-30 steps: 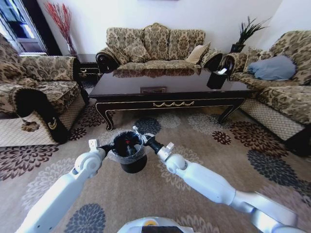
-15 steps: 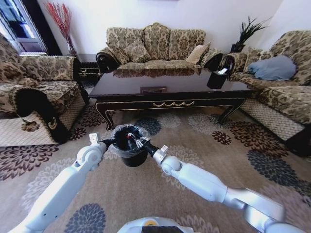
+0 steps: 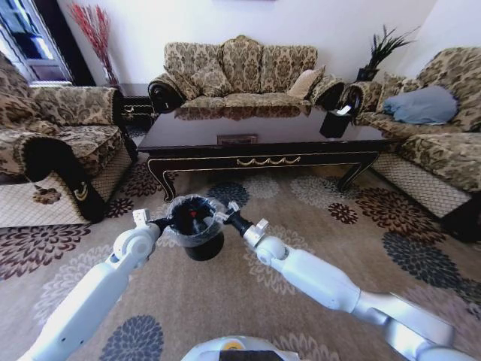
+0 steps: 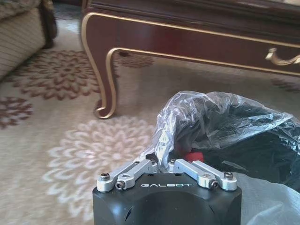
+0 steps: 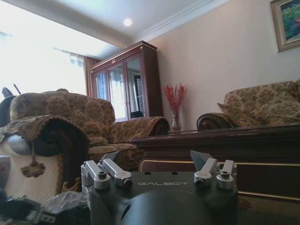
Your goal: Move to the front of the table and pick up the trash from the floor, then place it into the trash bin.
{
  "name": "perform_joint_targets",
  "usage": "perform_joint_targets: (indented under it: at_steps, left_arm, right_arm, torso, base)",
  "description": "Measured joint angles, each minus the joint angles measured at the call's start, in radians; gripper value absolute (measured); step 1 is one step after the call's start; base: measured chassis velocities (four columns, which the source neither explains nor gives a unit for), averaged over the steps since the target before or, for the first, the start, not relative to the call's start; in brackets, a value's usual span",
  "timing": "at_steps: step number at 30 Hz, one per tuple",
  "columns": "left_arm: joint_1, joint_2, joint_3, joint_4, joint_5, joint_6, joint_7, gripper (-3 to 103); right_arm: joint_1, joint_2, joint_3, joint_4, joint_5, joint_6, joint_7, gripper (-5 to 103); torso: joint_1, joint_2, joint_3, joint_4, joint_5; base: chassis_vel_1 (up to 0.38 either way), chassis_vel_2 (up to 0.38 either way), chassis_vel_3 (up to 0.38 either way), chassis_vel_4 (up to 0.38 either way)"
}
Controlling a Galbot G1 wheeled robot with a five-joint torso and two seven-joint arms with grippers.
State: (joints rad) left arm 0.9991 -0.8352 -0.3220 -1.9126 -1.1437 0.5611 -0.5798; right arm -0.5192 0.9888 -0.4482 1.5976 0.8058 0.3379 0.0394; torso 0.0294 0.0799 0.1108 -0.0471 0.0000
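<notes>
Living room, patterned sofas on three sides of a beige floor (image 3: pixel 316 226) with large flower medallions. Long dark table (image 3: pixel 255 131) with gold trim across the middle, its near long edge facing the robot; curved gold-lined leg at the near left corner plain in the left wrist view.

Trash bin (image 3: pixel 197 226), small, round, black, with crinkly clear liner (image 4: pixel 206 119) over its rim, held up off the carpet by its liner, just short of the table's near left corner, apart from the leg. Something red inside, visible from the head and past the liner in the left wrist view; what it is, cannot tell.

Left gripper (image 3: pixel 160 223) at the bin's left rim, fingers (image 4: pixel 140 166) drawn nearly together on a fold of the liner. Right gripper (image 3: pixel 225 214) at the bin's right rim, level with the top edge, jaws spread apart with nothing between them in the right wrist view, aimed out toward a sofa arm and a glass-fronted cabinet (image 5: pixel 124 86). Bin thus between the two grippers, both arms reaching forward from below.

Open carpet wide to the right of the bin, along the table's near edge as far as the right-hand sofa (image 3: pixel 443 158). Left-hand sofa (image 3: pixel 52 162) near on the bin's other side, a narrower strip of carpet between. Bare carpet between bin and robot base too.
</notes>
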Motion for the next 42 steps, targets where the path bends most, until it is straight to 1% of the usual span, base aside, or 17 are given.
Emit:
perform_joint_targets:
  at_steps: [1, 2, 3, 4, 5, 8, 10, 12, 15, 18, 23, 27, 34, 35, 36, 38, 42]
  left_arm:
    - [0.013, 0.005, -0.016, -0.001, 0.002, 0.001, -0.013, 4]
    - [0.025, 0.006, -0.031, -0.003, 0.001, 0.002, -0.029, 4]
    - [0.046, 0.003, -0.056, -0.008, -0.003, 0.004, -0.05, 4]
    - [0.046, 0.003, -0.056, -0.008, -0.003, 0.004, -0.05, 4]
    - [0.067, -0.004, -0.077, -0.013, -0.008, 0.005, -0.064, 4]
    - [0.137, -0.022, -0.122, -0.019, -0.004, 0.003, -0.074, 4]
    - [0.16, -0.032, -0.133, -0.018, 0.007, -0.004, -0.073, 4]
    - [0.201, -0.063, -0.153, -0.007, 0.025, -0.034, -0.075, 4]
    - [0.221, -0.082, -0.163, -0.002, 0.031, -0.049, -0.082, 4]
    - [0.256, -0.119, -0.177, 0.02, 0.071, -0.081, -0.088, 4]
    - [0.265, -0.137, -0.19, 0.065, 0.104, -0.108, -0.081, 4]
    - [0.262, -0.153, -0.196, 0.128, 0.135, -0.142, -0.069, 4]
    - [0.265, -0.177, -0.188, 0.151, 0.156, -0.152, -0.079, 4]
    - [0.267, -0.179, -0.187, 0.146, 0.156, -0.152, -0.088, 2]
    - [0.27, -0.179, -0.187, 0.142, 0.155, -0.152, -0.093, 4]
    - [0.277, -0.179, -0.189, 0.134, 0.155, -0.152, -0.095, 4]
    - [0.326, -0.167, -0.217, 0.087, 0.151, -0.15, -0.102, 26]
  right_arm:
    - [-0.005, -0.002, 0.022, -0.011, -0.012, -0.001, 0.016, 90]
    - [-0.012, -0.004, 0.041, -0.022, -0.028, -0.002, 0.033, 90]
    - [-0.024, -0.005, 0.067, -0.038, -0.053, -0.003, 0.062, 95]
    - [-0.024, -0.005, 0.067, -0.038, -0.053, -0.003, 0.062, 95]
    - [-0.034, -0.007, 0.085, -0.047, -0.069, -0.006, 0.083, 99]
    - [-0.064, -0.016, 0.128, -0.07, -0.105, -0.014, 0.124, 100]
    - [-0.074, -0.018, 0.143, -0.082, -0.118, -0.016, 0.129, 100]
    - [-0.095, -0.018, 0.178, -0.115, -0.143, -0.015, 0.134, 100]
    - [-0.109, -0.016, 0.201, -0.139, -0.161, -0.014, 0.139, 100]
    - [-0.147, -0.016, 0.25, -0.178, -0.175, -0.014, 0.172, 100]
    - [-0.183, -0.021, 0.29, -0.187, -0.178, -0.014, 0.179, 100]
    - [-0.216, -0.028, 0.318, -0.176, -0.181, -0.012, 0.178, 100]
    - [-0.24, -0.037, 0.335, -0.151, -0.184, -0.011, 0.177, 100]
    - [-0.243, -0.039, 0.337, -0.147, -0.184, -0.011, 0.176, 100]
    - [-0.247, -0.04, 0.34, -0.143, -0.185, -0.011, 0.176, 100]
    - [-0.251, -0.041, 0.344, -0.139, -0.186, -0.011, 0.176, 100]
    - [-0.279, -0.045, 0.361, -0.122, -0.192, -0.011, 0.175, 100]
  torso:
    - [0.0, 0.0, 0.0, -0.0001, 0.0]
    - [0.0, 0.0, 0.0, 0.0, 0.0]
    - [0.0, 0.0, 0.0, 0.0, 0.0002]
    - [0.0, 0.0, 0.0, 0.0, 0.0002]
    - [0.0, 0.0, 0.0, 0.0, 0.0003]
    - [0.0, 0.0, 0.0, -0.0001, 0.0002]
    - [0.0, 0.0, 0.0, -0.0001, 0.0001]
    - [0.0, 0.0, 0.0, 0.0001, 0.0]
    - [0.0, 0.0, 0.0, 0.0, 0.0001]
    - [0.0, 0.0, 0.0, -0.0002, 0.0001]
    - [0.0, 0.0, 0.0, -0.0001, 0.0002]
    - [0.0, 0.0, 0.0, 0.0, 0.0001]
    - [0.0, 0.0, 0.0, 0.0002, 0.0005]
    - [0.0, 0.0, 0.0, -0.0001, 0.0002]
    - [0.0, 0.0, 0.0, -0.0002, 0.0002]
    - [0.0, 0.0, 0.0, -0.0003, 0.0001]
    - [0.0, 0.0, 0.0, -0.0002, 0.0001]
  base:
    - [0.0, 0.0, 0.0, 0.0]
    - [0.0, 0.0, 0.0, 0.0]
    - [0.0, 0.0, 0.0, 0.0]
    - [0.0, 0.0, 0.0, 0.0]
    - [0.0, 0.0, 0.0, 0.0]
    - [0.0, 0.0, 0.0, 0.0]
    - [0.0, 0.0, 0.0, 0.0]
    - [0.0, 0.0, 0.0, 0.0]
    - [0.0, 0.0, 0.0, 0.0]
    - [0.0, 0.0, 0.0, 0.0]
    - [0.0, 0.0, 0.0, 0.0]
    - [0.0, 0.0, 0.0, 0.0]
    - [0.0, 0.0, 0.0, 0.0]
    - [0.0, 0.0, 0.0, 0.0]
    - [0.0, 0.0, 0.0, 0.0]
    - [0.0, 0.0, 0.0, 0.0]
    - [0.0, 0.0, 0.0, 0.0]
